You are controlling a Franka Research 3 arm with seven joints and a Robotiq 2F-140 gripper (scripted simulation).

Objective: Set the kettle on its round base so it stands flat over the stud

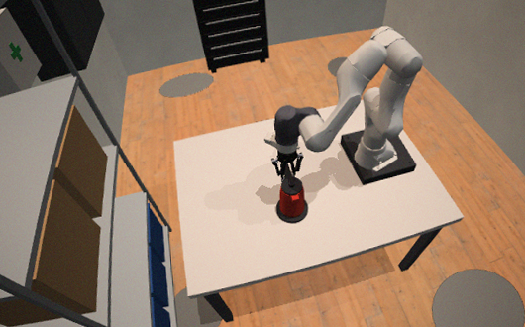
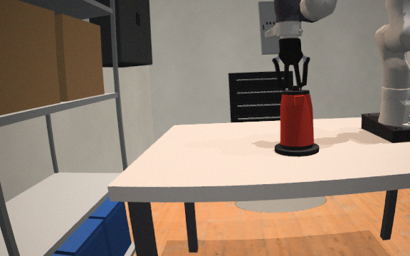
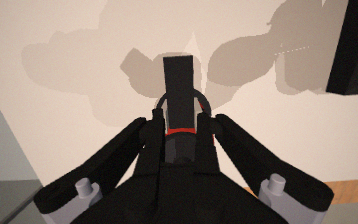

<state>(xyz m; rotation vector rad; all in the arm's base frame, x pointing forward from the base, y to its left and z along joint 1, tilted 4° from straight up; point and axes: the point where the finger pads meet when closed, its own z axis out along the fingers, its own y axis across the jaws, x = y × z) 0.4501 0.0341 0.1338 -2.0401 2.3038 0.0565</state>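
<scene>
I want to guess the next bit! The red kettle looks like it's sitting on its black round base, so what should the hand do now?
Probably open the hand and let go. The kettle seems to stand upright on its base, with no gap showing, while the fingers are shut on its handle.

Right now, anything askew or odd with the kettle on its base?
Nothing stands out. The red kettle with the black lid stands upright on the round black base, centred as far as the views show. The black two-finger gripper is clamped on its black handle from above.
</scene>
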